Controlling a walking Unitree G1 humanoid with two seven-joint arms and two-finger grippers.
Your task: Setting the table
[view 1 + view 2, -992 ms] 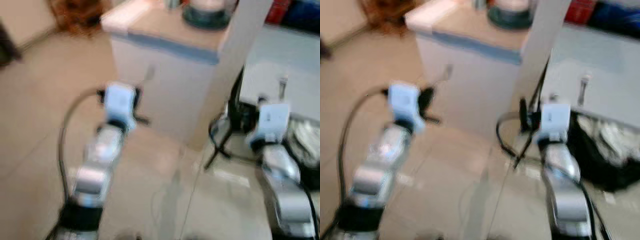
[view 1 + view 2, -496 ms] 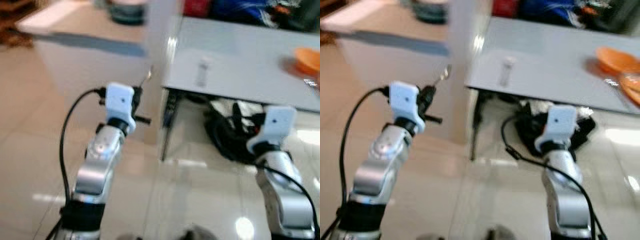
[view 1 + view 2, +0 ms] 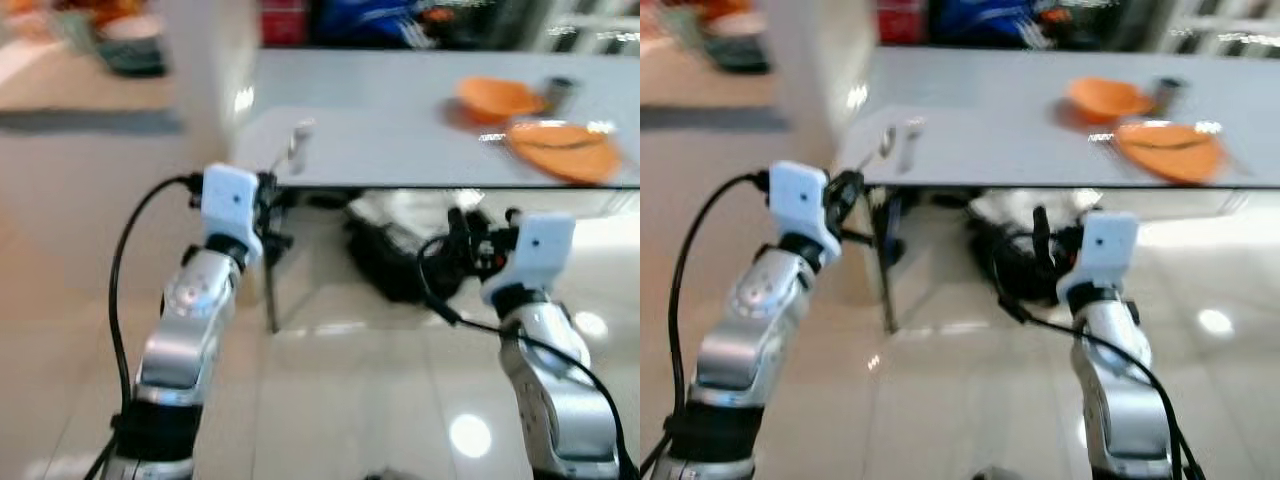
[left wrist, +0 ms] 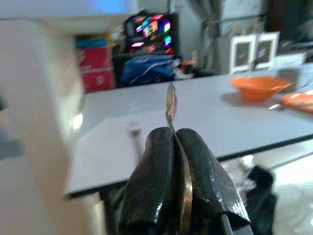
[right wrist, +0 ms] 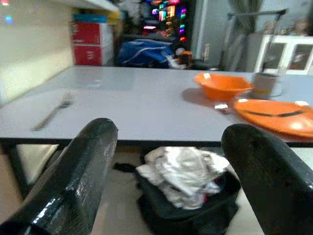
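The view has swung round since a second ago: the pale counter is gone off to the side and the long grey table (image 3: pixel 1040 130) now sits square ahead, so the robot seems lined up to deliver. The left gripper (image 4: pixel 175 147) is pinched tight on a slim silver spoon (image 4: pixel 170 105), bowl pointing at the near table corner, where a silver fork (image 5: pixel 53 111) already lies (looks close, not over it yet). The right gripper (image 5: pixel 171 161) hangs spread wide, holding nothing. Orange plate (image 5: pixel 276 115) and orange bowl (image 5: pixel 222 84) sit close together, further along the table.
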